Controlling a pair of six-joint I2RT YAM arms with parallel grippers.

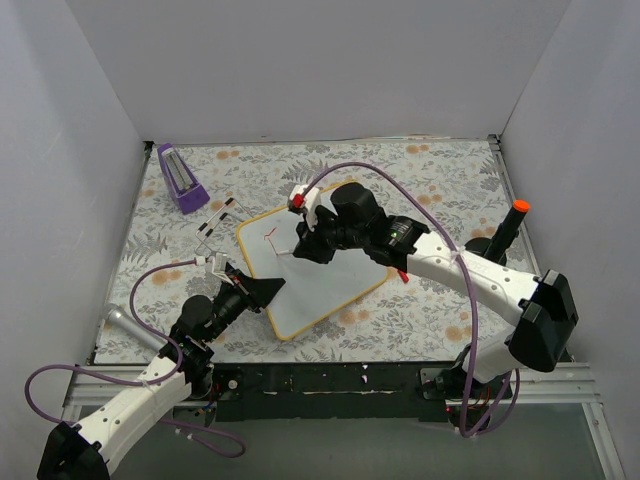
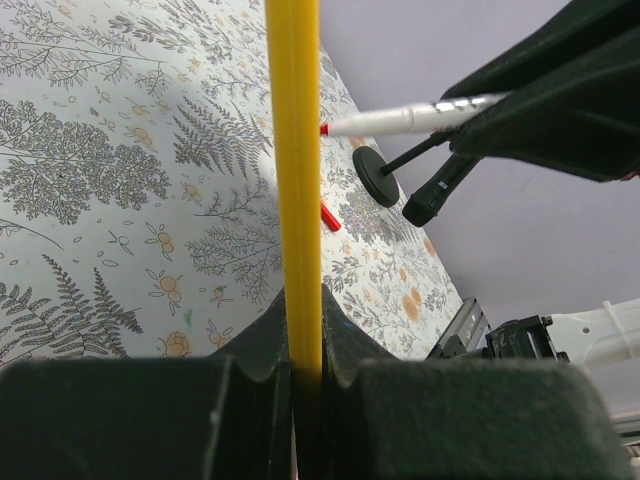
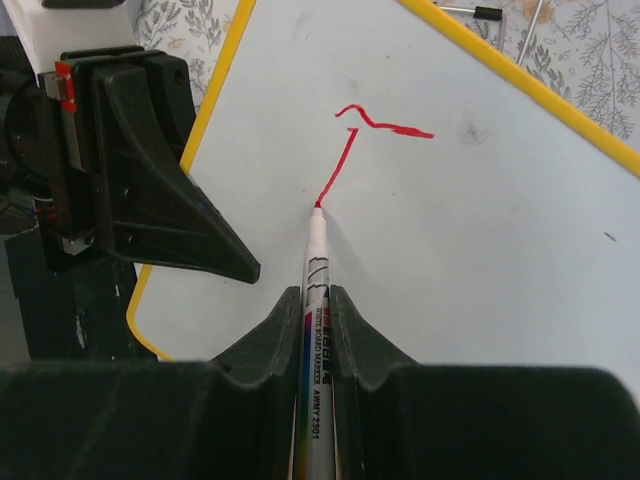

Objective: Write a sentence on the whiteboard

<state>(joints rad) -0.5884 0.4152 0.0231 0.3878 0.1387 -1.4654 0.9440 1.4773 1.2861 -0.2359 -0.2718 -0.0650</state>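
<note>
Top view, bottom left: left end effector (image 1: 257,290) pressed together on the whiteboard (image 1: 335,285) at its lower-left edge. In the left wrist view the yellow frame (image 2: 293,150) runs straight up from between the pinched fingers (image 2: 250,350). Judged to be holding the board up above the table (image 1: 430,180), not writing.

Frame centre: right end effector (image 1: 308,240) sits over the board's upper half, so it is the arm on the writing. Right wrist view: end effector (image 3: 315,300) pinching a white marker (image 3: 316,255). The marker's long axis goes straight up the frame middle, with the red tip touching the board surface (image 3: 500,260).

The tip sits at the bottom end of the writing (image 3: 362,130). So far that is only one red stroke rising to upper centre, with a short wavy bar going right. No readable word yet, so the task looks barely started.

Key relation: blank board lies to the right and lower right of the tip in the wrist view, and the left end effector blocks the left side. The next strokes would likely go rightward. Risk: the board falls if the clamp slips.

Farther off: a red cap (image 2: 330,215) on the table past the frame. Purple block (image 1: 180,178) at upper left, well apart from the board.
</note>
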